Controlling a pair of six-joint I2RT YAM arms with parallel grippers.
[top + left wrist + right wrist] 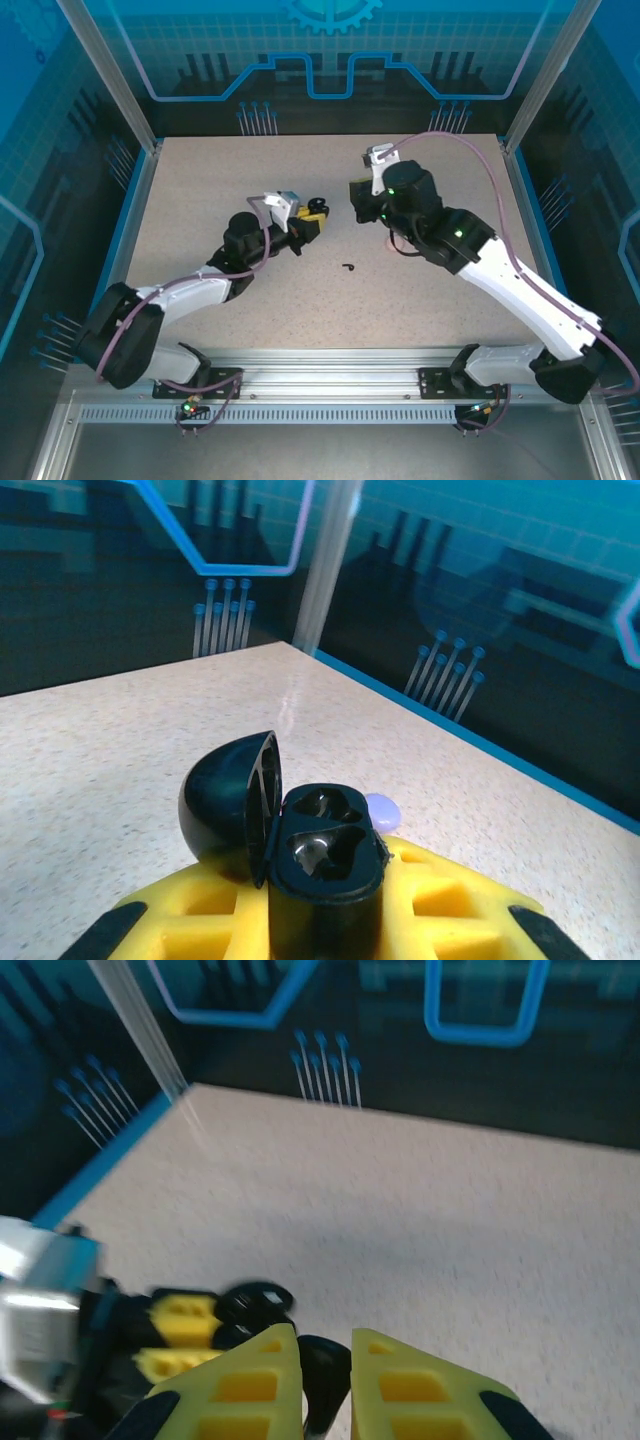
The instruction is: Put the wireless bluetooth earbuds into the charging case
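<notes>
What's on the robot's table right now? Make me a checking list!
Surface: speckled beige table.
Job's things: open black charging case, sockets empty; black earbud loose on the table.
Clutter: small lilac thing behind the case, unclear what.
Grippers: left claw shut on the case; right claw shut on a black piece, probably an earbud.
Cables: purple cables along both arms.
Surroundings: blue patterned panels, metal frame.

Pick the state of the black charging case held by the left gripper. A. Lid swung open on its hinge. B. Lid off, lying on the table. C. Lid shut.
A: the black charging case, gripped by the left gripper, has its lid standing open beside the exposed wells.
</notes>
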